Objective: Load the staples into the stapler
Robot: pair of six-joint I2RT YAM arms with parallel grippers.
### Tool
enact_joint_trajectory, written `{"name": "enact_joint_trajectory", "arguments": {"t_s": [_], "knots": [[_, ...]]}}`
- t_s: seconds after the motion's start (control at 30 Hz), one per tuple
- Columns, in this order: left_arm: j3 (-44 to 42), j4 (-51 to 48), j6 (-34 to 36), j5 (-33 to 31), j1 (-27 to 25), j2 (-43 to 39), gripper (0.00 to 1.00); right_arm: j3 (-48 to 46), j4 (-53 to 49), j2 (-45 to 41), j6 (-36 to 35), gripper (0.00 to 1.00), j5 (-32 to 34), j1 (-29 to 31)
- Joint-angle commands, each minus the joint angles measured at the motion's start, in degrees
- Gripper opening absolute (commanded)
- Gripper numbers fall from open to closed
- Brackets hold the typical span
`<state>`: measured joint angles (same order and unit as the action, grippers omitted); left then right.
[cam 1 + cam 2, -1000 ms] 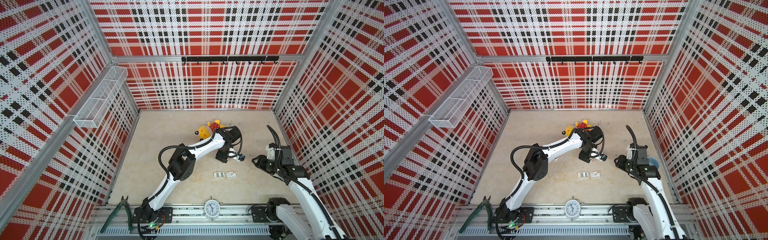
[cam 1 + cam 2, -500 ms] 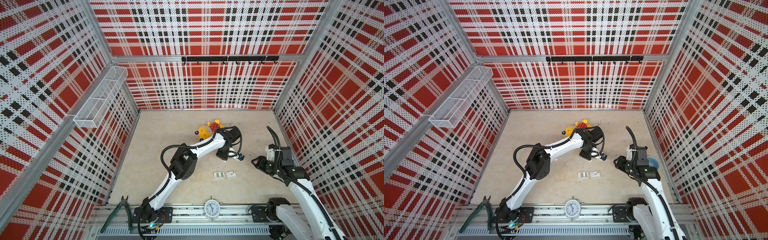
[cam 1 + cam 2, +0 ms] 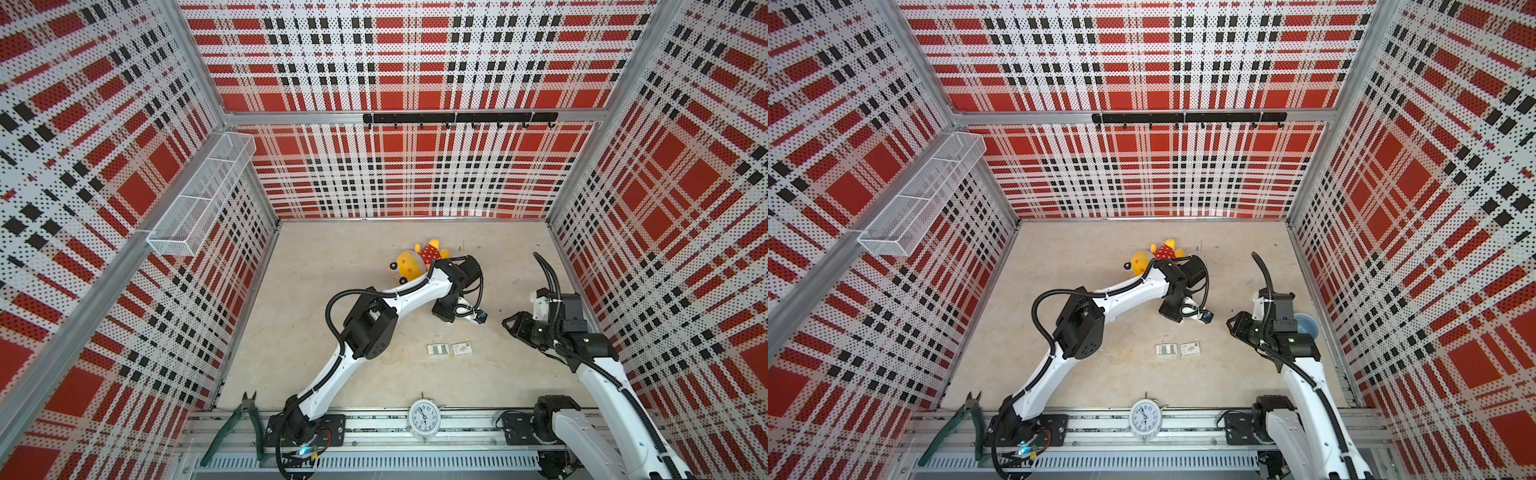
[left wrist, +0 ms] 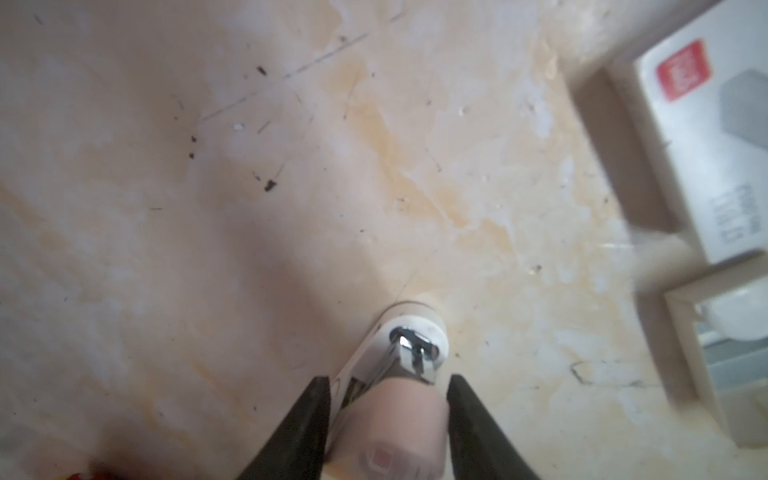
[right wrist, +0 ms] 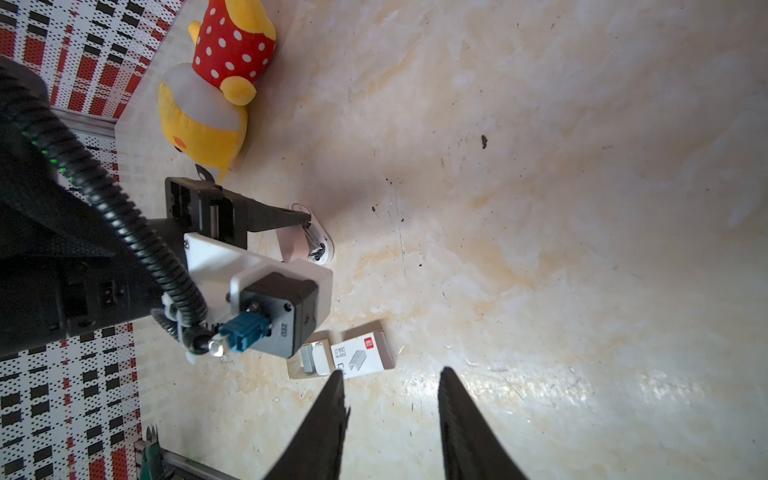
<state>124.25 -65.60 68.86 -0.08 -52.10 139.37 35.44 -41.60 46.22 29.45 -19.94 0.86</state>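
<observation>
Stapler [image 4: 399,419], between closing jaws of left tool [image 4: 388,377]; right tool [image 5: 392,372] open, empty; risk: shallow grip may let it twist free when lifted.

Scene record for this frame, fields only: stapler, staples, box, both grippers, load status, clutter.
stapler: on the table, between the left jaws
left gripper: closing on the stapler
right gripper: open, empty, above the table
staples: grey strips in open tray
white box: beside the tray
loaded: not yet
clutter: plush toy, clock, cutters
</observation>
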Motion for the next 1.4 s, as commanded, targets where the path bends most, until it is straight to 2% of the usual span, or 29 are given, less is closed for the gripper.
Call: {"name": "enact_joint_trajectory", "arguments": {"t_s": [0.0,0.23,0.33,0.5,0.77,1.0,1.17,1.37], "knots": [[1.54,-0.15,3.92,0.84,0.31,0.48,0.41,-0.20,1.63,-0.04,0.19,0.38,-0.12,-0.34],[1.62,-0.14,2.09,1.43,0.53,-0.49,0.23,-0.37,2.61,0.94,-0.04,0.38,-0.69,-0.34],[1.53,-0.46,0.13,1.98,0.93,-1.16,0.18,-0.91,4.22,2.17,-0.17,0.39,-1.57,-0.34],[1.75,-1.59,-4.43,5.09,2.66,-3.33,0.18,-1.50,8.02,5.55,0.11,0.39,-4.02,-0.29],[3.72,-2.72,-13.23,11.65,4.87,-7.07,0.18,-2.23,21.24,15.78,1.63,0.39,-14.86,-0.34],[3.37,-2.72,-18.67,16.09,4.53,-10.07,0.19,-0.08,31.81,25.38,2.75,0.38,-23.26,0.92],[3.31,-2.07,-21.85,18.45,4.33,-11.20,0.19,2.37,35.90,30.53,3.77,0.38,-25.94,3.51],[0.84,-0.28,-23.00,18.35,4.06,-12.65,0.19,2.09,38.40,30.31,5.30,0.37,-26.54,3.70]]}}
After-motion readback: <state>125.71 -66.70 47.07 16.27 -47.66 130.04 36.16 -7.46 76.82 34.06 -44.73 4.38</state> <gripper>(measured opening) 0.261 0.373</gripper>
